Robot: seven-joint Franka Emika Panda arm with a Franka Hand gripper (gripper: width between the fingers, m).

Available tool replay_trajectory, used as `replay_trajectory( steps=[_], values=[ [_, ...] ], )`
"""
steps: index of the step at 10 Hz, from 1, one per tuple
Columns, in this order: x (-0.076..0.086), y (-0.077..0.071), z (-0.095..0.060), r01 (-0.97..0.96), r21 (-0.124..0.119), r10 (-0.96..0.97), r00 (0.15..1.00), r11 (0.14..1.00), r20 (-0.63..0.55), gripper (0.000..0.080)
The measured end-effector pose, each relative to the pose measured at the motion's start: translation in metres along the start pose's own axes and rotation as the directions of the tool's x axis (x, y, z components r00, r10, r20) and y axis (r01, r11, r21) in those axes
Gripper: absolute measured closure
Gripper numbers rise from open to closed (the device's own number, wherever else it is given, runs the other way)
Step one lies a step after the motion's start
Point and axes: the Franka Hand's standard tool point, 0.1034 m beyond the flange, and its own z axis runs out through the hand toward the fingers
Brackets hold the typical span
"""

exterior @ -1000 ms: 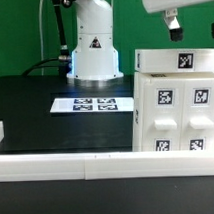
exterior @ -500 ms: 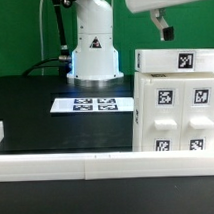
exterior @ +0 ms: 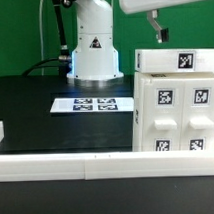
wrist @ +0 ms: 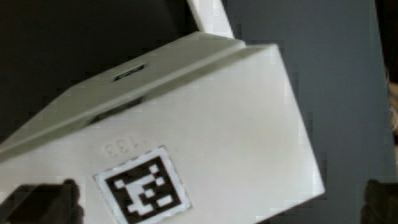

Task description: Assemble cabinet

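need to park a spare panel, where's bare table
Bare black table lies between the marker board and the white rail, on the exterior view's left. The exterior view's right is crowded by the cabinet, with the tool above it.

We see even, bright light on the cabinet [exterior: 175, 103]; the black table [exterior: 55, 107] stays dim and matte. The wrist view is soft, the jaws blurred at its edge.

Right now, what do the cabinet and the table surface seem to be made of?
The cabinet looks like matte white plastic, perhaps printed: smooth, opaque panels with moulded protruding handles and paper-like tags. The table seems covered in a black matte sheet or cloth, as it shows no glare; the exact material is unclear.
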Motion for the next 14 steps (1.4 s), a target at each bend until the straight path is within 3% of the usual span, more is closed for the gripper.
replay_trajectory(
  steps=[2,7,8,14],
  values=[
    [-0.001,-0.003,-0.001,0.150,-0.022,-0.150,0.989,0.988,-0.001,0.0002],
    [0.003,0.000,0.000,0.440,-0.032,-0.441,0.898,0.897,-0.010,0.0002],
    [0.004,0.003,0.000,0.540,-0.043,-0.540,0.842,0.841,0.001,0.0002],
    [0.004,0.017,0.007,0.874,-0.046,-0.872,0.485,0.483,0.059,0.0002]
  ],
)
